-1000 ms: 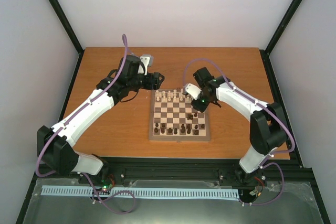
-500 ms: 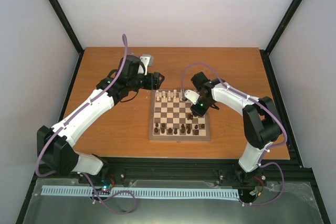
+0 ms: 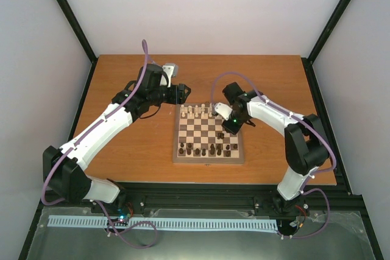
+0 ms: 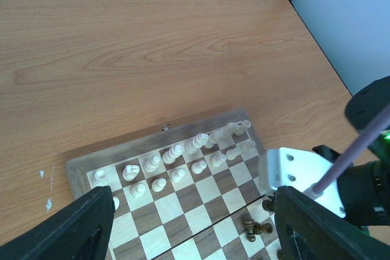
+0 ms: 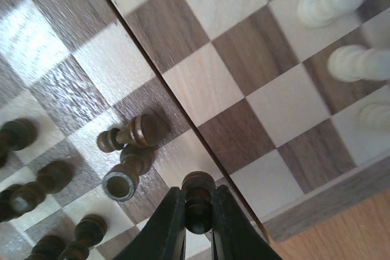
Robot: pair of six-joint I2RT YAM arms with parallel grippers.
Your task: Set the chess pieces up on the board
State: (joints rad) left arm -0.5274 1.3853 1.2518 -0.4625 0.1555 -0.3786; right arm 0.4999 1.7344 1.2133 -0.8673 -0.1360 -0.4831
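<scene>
Clearly, a dark piece (image 5: 198,186) is clamped between the fingers of the right claw (image 5: 198,214), over the board (image 5: 201,77) near its edge. Two fallen dark pieces (image 5: 131,133) are seen just left of that claw, and white pieces (image 5: 332,1) stand well apart, up and to its right. The left claw (image 4: 192,226) is spread apart, with the white rows framed between its fingers.
</scene>
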